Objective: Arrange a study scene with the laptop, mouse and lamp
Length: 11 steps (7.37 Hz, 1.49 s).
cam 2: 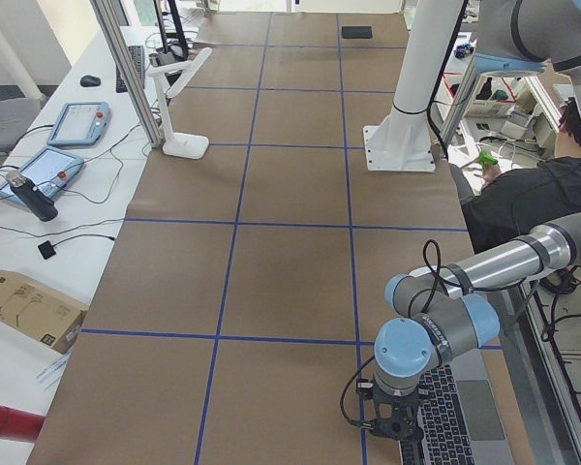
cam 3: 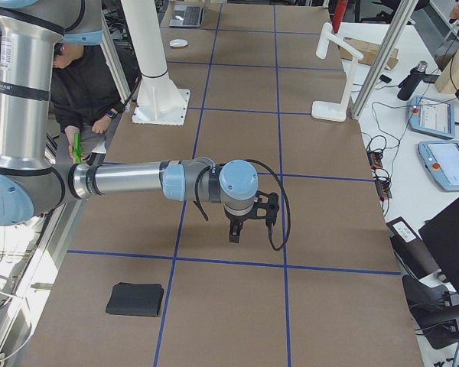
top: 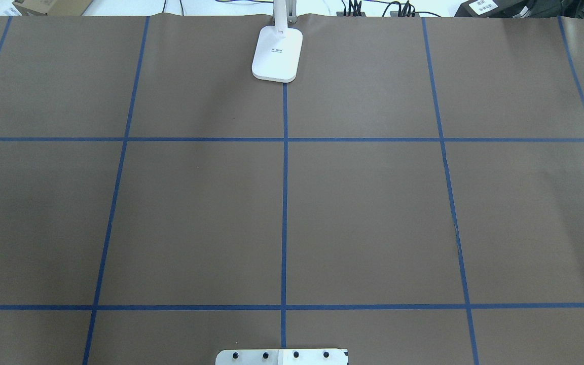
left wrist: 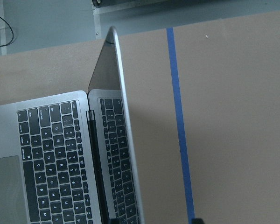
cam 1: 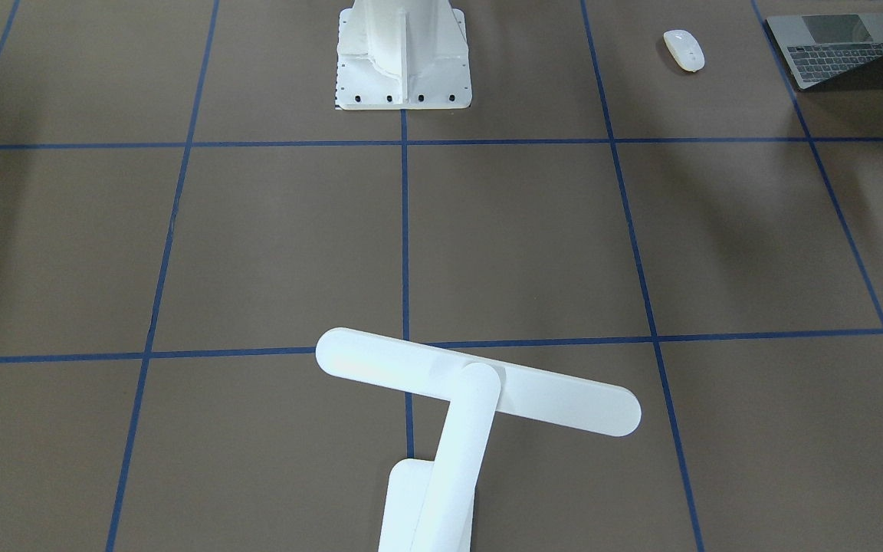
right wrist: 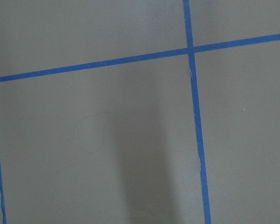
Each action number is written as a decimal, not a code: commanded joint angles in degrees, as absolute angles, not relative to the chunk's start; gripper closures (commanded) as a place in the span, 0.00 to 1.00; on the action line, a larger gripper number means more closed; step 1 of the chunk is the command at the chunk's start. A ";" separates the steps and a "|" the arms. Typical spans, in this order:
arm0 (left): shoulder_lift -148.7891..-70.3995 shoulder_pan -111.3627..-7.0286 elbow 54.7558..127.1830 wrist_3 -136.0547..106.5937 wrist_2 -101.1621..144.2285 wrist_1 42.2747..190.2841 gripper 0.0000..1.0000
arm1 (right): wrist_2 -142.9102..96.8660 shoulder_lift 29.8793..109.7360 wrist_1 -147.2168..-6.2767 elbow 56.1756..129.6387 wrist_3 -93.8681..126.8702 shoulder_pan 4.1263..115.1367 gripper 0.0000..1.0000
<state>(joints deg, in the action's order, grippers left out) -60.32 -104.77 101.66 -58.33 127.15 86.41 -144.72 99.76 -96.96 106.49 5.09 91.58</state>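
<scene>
The laptop (cam 1: pixel 840 50) stands open at the robot's left near corner and shows its black keys in the left wrist view (left wrist: pixel 51 158). My left gripper (cam 2: pixel 397 431) hangs just above its screen's edge. Two dark fingertips (left wrist: pixel 197 220) show apart at the bottom of the wrist view, open and holding nothing. The mouse (cam 1: pixel 684 50) lies beside the laptop, toward the pedestal. The lamp (cam 1: pixel 480 391) stands at the far middle edge, its base (top: pixel 278 53) on the centre tape line. My right gripper (cam 3: pixel 235 232) hovers over bare table; it is open.
The white bolted pedestal (cam 1: pixel 403 61) stands at the robot's side of the table. A flat black mat (cam 3: pixel 135 300) lies at the robot's right end. Blue tape lines (top: pixel 285 203) divide the brown table. A seated person (cam 3: pixel 88 84) is behind the robot.
</scene>
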 commanded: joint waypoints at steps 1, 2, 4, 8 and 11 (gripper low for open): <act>-59.68 -104.77 101.69 -57.92 127.18 86.40 0.57 | -144.76 99.76 -96.94 106.43 5.10 91.58 0.01; -59.16 -104.77 101.78 -57.92 127.18 86.40 0.57 | -144.76 99.76 -96.94 106.44 5.10 91.58 0.01; -58.97 -104.77 102.13 -57.92 127.18 86.48 0.64 | -144.76 99.76 -96.94 106.44 5.18 91.58 0.01; -58.97 -104.85 104.49 -57.83 126.74 85.78 1.00 | -144.58 99.23 -96.94 106.61 5.27 91.67 0.01; -60.02 -104.94 108.88 -57.83 126.56 82.82 1.00 | -144.49 99.14 -96.94 106.52 5.36 91.58 0.01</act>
